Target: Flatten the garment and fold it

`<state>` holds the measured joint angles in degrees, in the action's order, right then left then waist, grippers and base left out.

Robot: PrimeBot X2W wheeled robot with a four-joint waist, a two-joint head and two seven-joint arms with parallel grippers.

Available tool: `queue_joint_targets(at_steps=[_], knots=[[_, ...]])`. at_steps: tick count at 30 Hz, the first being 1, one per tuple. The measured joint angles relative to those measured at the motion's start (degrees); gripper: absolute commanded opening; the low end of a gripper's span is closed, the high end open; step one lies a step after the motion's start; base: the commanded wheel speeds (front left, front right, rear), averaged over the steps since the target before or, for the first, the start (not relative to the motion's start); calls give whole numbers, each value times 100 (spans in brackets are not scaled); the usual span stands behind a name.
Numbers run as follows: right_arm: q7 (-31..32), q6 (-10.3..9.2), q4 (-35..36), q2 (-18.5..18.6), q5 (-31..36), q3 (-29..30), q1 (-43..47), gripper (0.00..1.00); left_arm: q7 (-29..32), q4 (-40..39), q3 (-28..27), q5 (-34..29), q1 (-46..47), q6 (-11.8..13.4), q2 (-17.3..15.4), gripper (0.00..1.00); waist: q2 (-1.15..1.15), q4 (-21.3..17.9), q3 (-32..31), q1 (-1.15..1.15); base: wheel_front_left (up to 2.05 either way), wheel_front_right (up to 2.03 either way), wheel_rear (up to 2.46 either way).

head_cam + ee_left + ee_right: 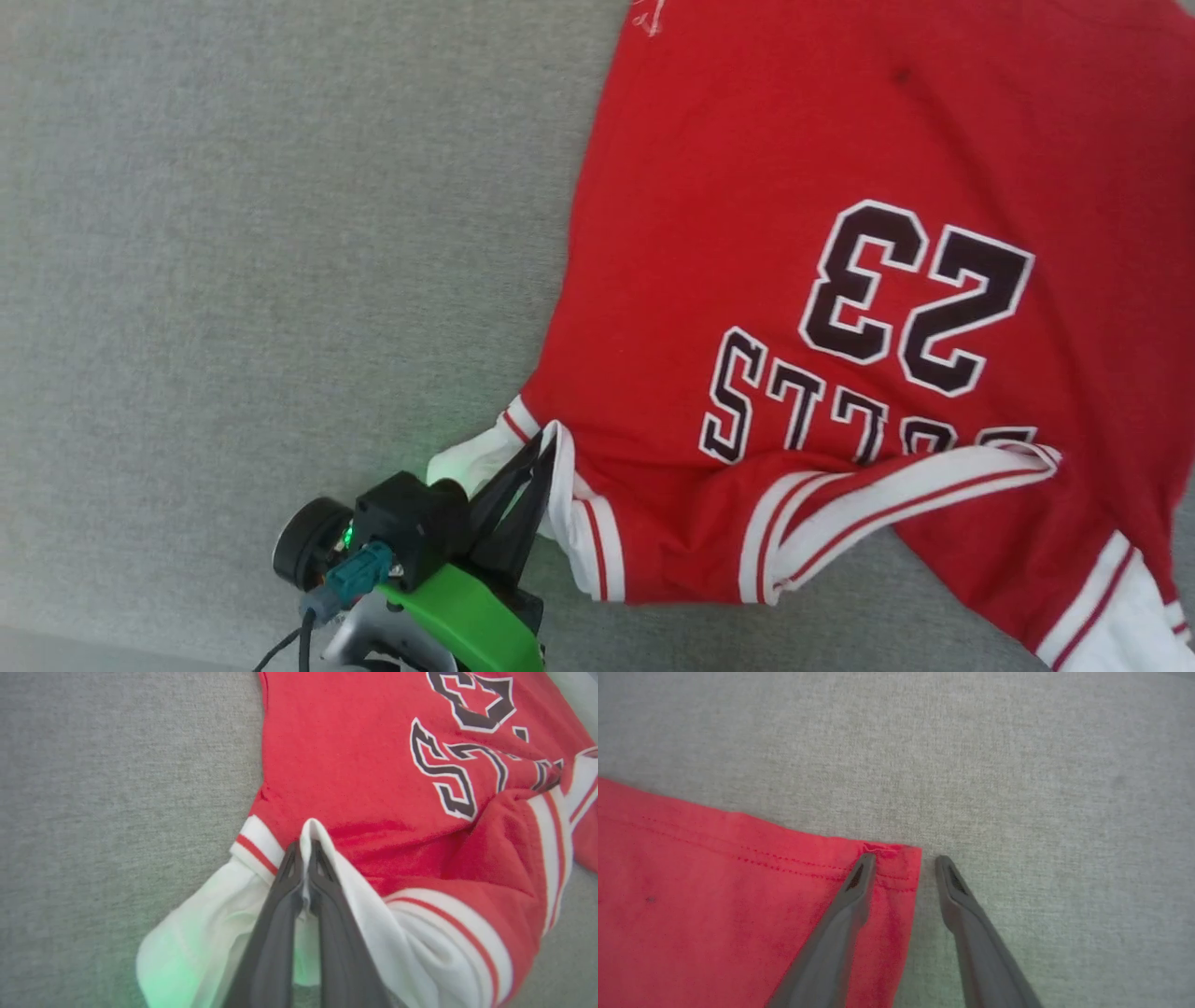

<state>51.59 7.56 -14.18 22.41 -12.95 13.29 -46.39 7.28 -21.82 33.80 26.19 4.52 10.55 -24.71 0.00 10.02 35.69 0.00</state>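
The red jersey (pixel 747 215) lies chest-up on the grey surface, its black-and-white lettering upside down to me and its collar end bunched toward my side. My left gripper (pixel 546 446) is shut on a raised fold of the white sleeve (pixel 314 833) beside the striped trim, and the fold stands up between the two dark fingers (pixel 289 872). Over a hem corner of the jersey (pixel 896 868) my right gripper (pixel 906 858) stands open, one finger on the red cloth and the other on bare grey surface.
Grey fabric surface (pixel 233 233) stretches wide to the left of the jersey and past the hem (pixel 1017 765). A second white sleeve (pixel 1130 616) lies crumpled at the lower right. The small white hem logo (pixel 649 17) sits at the top edge.
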Motion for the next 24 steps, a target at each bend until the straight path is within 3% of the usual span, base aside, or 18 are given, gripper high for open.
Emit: queue_joint_targets(at_steps=[7,14,20,24], knots=[[-180,1,22,-108,-20,-29,36,0,-56,101,-82,-8,-7,13,-22,0,0,25,-130,0,0,0,0],[-617,1,246,-75,-314,75,643,0,-90,144,-204,37,-185,146,-113,0,0,-98,-642,0,0,0,0],[-889,1,1004,-20,-688,595,1953,0,-197,88,-320,137,-530,220,-222,0,0,-364,-1274,0,0,0,0],[-1139,1,1573,-372,-858,1206,3200,0,-296,114,-392,208,-749,291,-236,0,0,-589,-1611,0,0,0,0]])
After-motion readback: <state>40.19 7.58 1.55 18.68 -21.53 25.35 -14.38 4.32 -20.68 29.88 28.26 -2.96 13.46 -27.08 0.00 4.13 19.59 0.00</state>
